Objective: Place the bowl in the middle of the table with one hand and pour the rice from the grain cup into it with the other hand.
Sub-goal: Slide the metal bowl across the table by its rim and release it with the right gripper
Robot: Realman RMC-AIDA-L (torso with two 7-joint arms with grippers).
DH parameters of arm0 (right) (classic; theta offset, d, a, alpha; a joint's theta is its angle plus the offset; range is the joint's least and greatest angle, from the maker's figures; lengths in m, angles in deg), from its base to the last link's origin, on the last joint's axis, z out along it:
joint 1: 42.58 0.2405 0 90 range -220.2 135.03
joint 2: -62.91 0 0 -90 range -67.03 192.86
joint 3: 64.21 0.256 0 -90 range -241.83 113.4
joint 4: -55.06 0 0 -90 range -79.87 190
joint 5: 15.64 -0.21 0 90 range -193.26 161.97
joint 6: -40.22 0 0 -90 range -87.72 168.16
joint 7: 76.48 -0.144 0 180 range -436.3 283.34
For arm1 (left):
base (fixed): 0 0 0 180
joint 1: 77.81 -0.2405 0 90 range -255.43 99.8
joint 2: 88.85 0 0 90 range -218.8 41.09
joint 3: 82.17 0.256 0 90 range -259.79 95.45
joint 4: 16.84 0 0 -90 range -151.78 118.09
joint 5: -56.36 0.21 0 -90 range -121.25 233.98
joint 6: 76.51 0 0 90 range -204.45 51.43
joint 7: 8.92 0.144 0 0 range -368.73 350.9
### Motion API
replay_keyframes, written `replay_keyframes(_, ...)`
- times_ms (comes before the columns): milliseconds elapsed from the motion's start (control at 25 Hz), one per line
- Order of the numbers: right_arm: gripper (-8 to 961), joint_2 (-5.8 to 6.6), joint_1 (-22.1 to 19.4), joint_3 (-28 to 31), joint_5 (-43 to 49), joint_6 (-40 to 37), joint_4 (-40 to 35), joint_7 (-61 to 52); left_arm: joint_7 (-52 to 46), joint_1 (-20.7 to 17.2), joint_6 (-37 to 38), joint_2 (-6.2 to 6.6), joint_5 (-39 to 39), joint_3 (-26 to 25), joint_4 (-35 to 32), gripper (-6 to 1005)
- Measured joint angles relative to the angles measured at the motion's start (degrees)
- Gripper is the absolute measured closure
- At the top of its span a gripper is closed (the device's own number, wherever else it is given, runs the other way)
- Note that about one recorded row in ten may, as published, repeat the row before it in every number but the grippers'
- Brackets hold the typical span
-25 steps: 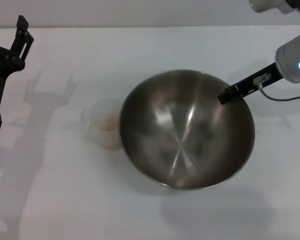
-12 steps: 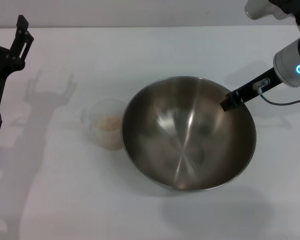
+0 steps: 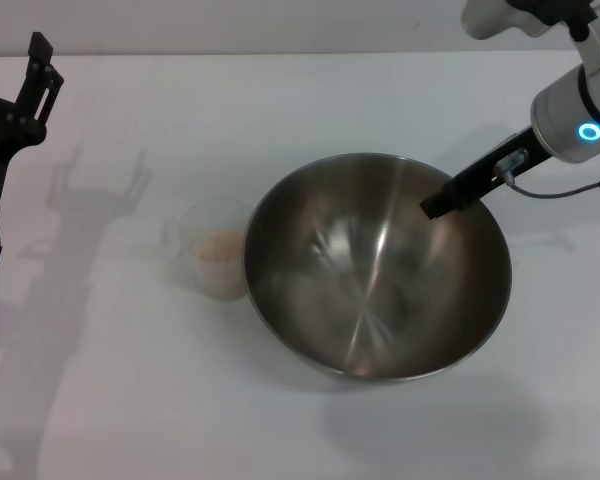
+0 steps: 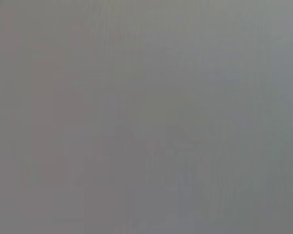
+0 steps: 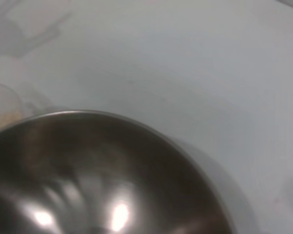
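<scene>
While right gripper (image 3: 435, 207) opens at bowl (image 3: 360, 320) (rim), grain cup (image 3: 208, 258) stands beside.

I see open table (image 3: 130, 400) across the frame's lower left; the bowl (image 3: 376, 265) crowds the grain cup (image 3: 213, 248) from its right.

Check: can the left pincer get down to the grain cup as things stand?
Probably yes. The grain cup stands upright on the table, its right side close against the bowl, but its left side and top are open. The left pincer is raised at the far left with bare table between.
</scene>
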Motion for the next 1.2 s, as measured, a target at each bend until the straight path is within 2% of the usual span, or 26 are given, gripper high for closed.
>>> replay_keyframes(160, 568, -0.06, 0.14, -1.46, 1.69, -0.21, -1.88, -0.18, 0.00, -0.81, 0.61, 0.05, 0.00, -0.01, 0.10, 199)
replay_keyframes(520, 546, 0.00, 1.32, -1.93, 3.05, 0.01, -7.97, 0.06, 0.00, -2.80, 3.39, 0.05, 0.08, 0.05, 0.21, 202)
replay_keyframes(720, 546, -0.12, -0.02, -2.00, 3.38, -3.24, -14.13, 0.82, 0.00, -3.60, 4.23, 0.15, 0.09, -0.12, 0.26, 203)
replay_keyframes(920, 545, -0.28, -6.44, -5.43, 3.62, -16.84, -20.23, 3.05, 0.00, -3.70, 3.92, 0.22, 0.10, -0.22, -0.15, 204)
replay_keyframes(1200, 544, -0.68, -18.84, -16.80, 12.48, -50.64, -21.16, 2.66, 0.00, -3.42, 2.68, 0.16, 0.08, -0.17, -0.43, 206)
